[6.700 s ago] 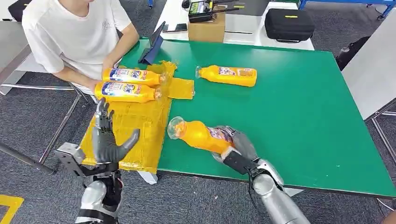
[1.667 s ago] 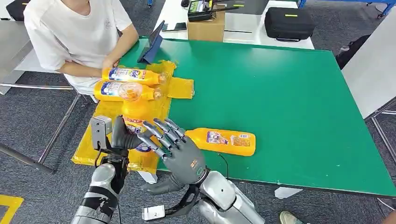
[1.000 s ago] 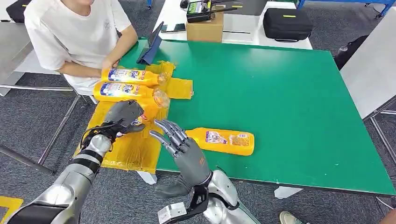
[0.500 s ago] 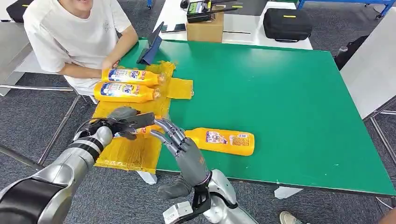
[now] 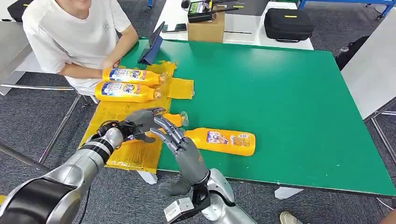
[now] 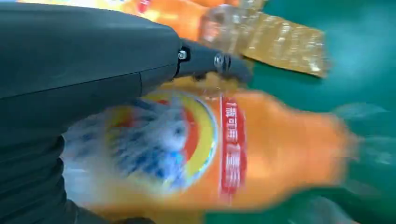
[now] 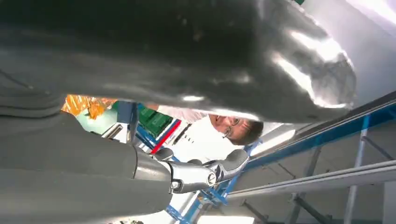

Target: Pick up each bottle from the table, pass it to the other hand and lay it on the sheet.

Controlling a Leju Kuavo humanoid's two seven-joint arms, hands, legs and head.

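My left hand [image 5: 139, 124] grips an orange bottle [image 5: 174, 119] that lies low over the yellow sheet [image 5: 122, 156], its clear cap pointing toward the green table [image 5: 289, 98]. The left wrist view shows that bottle [image 6: 261, 154] close up, label up, under my left hand [image 6: 79, 65]. Just in front of it, my right hand [image 5: 185, 150] is raised with fingers spread and holds nothing; its fingers [image 7: 205, 171] show in the right wrist view. A second orange bottle [image 5: 225, 140] lies on the table beside my right hand. Two more bottles [image 5: 131, 75] [image 5: 125, 91] lie on the sheet's far end.
A person in a white shirt [image 5: 74, 32] sits at the table's far left corner, hands near the far bottles. A tablet [image 5: 152, 45] stands beside them. A cardboard box [image 5: 207, 28] and a black case [image 5: 288, 24] rest on the white table behind.
My left hand has swung the bottle down and to the right, from upright to lying across the sheet's right edge. The right hand has stayed raised and spread.
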